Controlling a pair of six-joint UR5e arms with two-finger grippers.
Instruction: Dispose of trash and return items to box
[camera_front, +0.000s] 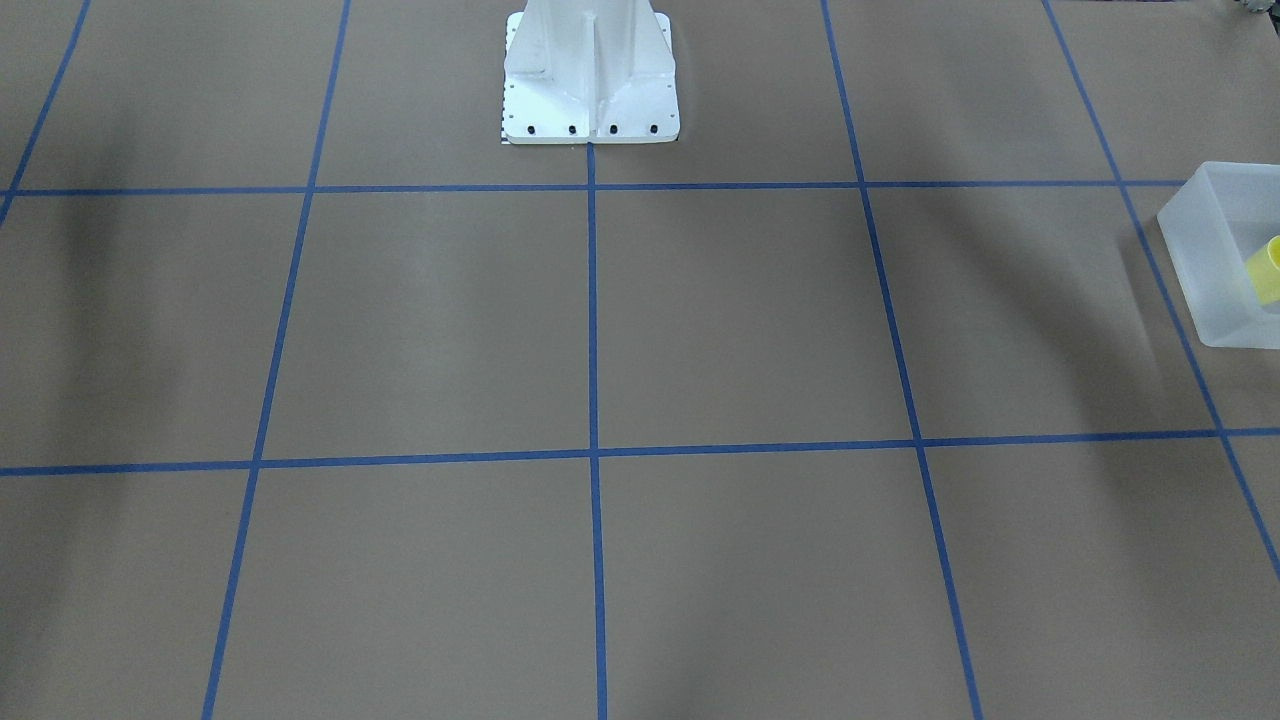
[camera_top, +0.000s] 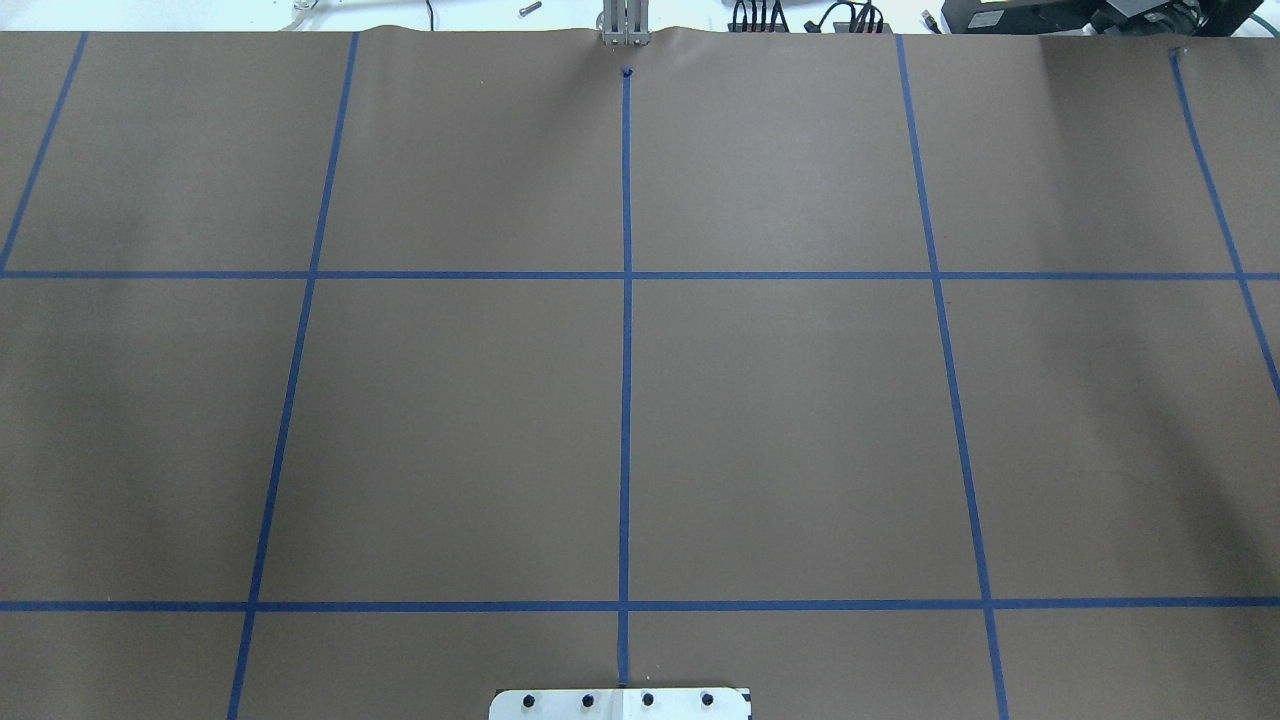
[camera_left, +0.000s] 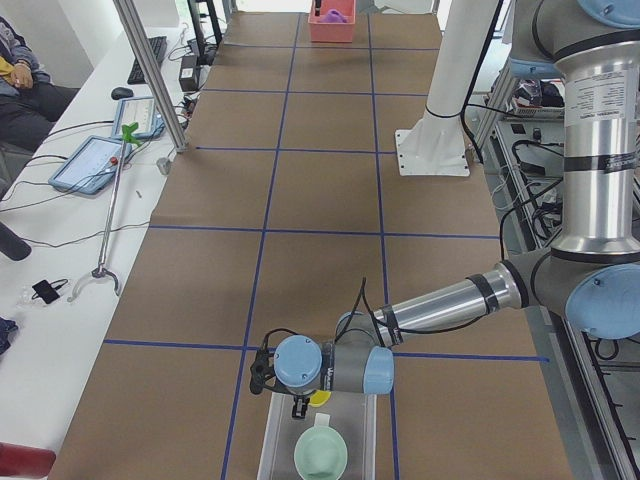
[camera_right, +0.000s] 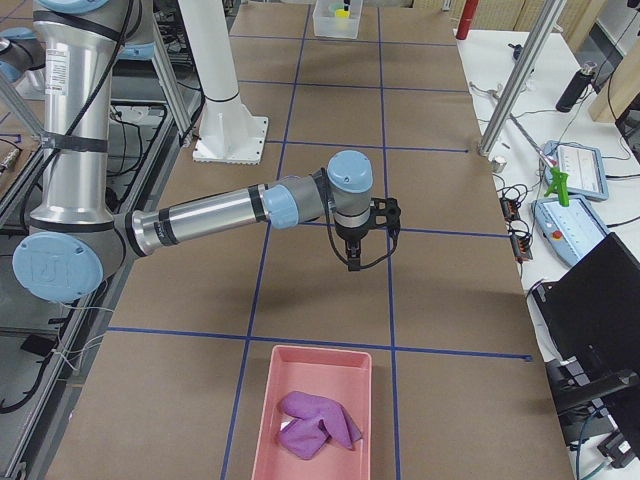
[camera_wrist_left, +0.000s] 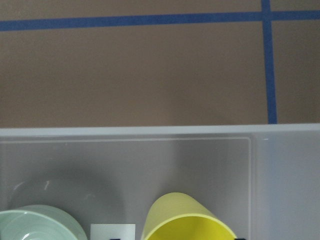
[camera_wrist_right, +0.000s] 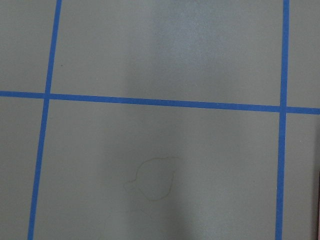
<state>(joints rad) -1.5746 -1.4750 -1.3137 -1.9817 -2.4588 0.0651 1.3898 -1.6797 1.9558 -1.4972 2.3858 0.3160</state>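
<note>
Yellow cup (camera_wrist_left: 187, 220) sits in box (camera_wrist_left: 150, 131) beside green bowl (camera_wrist_left: 35, 225). Front view catches the cup only; left side view shows both. Left gripper (camera_left: 298, 405) hangs over box. Right gripper (camera_right: 352, 262) hangs above table (camera_right: 450, 300), well apart. Left jaws are open; cannot tell jaw state of right.

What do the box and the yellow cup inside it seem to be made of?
The box looks like plastic, frosted and translucent: the brown table shows dimly through it. The yellow cup is likely plastic too, opaque and smooth, with a thin rim.
</note>
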